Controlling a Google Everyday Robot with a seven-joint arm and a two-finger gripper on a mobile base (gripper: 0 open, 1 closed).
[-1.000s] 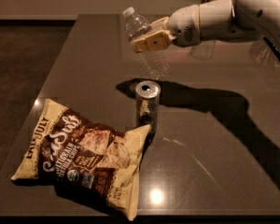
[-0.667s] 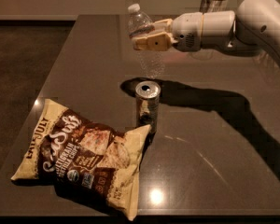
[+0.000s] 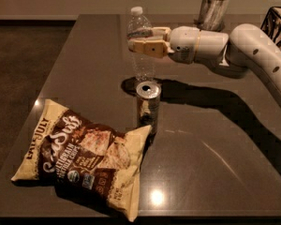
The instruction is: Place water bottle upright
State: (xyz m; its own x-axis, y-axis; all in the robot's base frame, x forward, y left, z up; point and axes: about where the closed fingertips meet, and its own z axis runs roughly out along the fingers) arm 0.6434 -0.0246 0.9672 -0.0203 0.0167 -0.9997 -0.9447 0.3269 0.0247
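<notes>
A multigrain chip bag lies flat at the front left of the dark table. Behind it a silver drink can stands open. Just beyond the can, the water bottle is upright, cap up, and the gripper fingers clamp its middle from the right. A glass cup stands at the far right.

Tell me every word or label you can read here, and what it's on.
"LATE JULY": along the upper left edge of the chip bag.
"Sea Salt": large script on the bag's front, only roughly legible.
"MULTIGRAIN": under the script; the smaller print and seals are too small to read.
The water bottle, held upright above the table by the gripper at its label band: label text blurred.
The can: markings unreadable.
</notes>
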